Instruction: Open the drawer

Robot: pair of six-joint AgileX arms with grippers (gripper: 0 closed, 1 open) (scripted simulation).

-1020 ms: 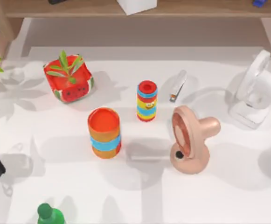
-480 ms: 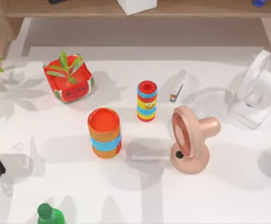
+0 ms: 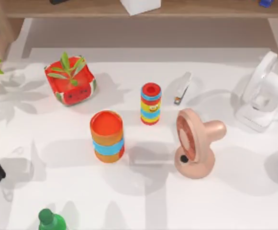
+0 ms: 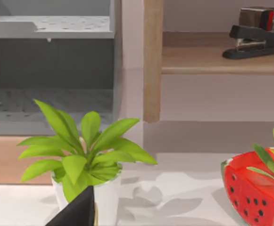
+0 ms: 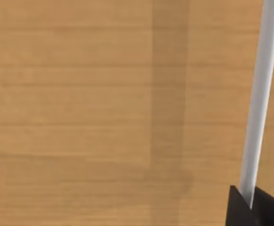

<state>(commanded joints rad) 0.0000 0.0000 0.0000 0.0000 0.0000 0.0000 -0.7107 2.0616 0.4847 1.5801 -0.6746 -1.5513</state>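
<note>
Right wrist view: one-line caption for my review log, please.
Right gripper close against a wooden panel, its dark fingertips either side of a pale bar.

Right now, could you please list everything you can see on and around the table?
Watermelon planter: 1, red and green, far left of the table.
Striped cup: 1, orange with a blue band, table centre-left.
Striped cylinder: 1, red, blue and yellow, table centre.
Pink fan: 1, right of centre.
White fan: 1, far right.
White stapler: 1, beyond the pink fan.
Green bottle: 1, near left edge.
Potted plant: 1, green leaves in a white pot, table's left edge.
Black stapler: 1, on the wooden shelf.
Drawer handle: 1, pale bar on a wooden front.
Left gripper: black, near the potted plant.
Right gripper: black, around the handle.
</note>
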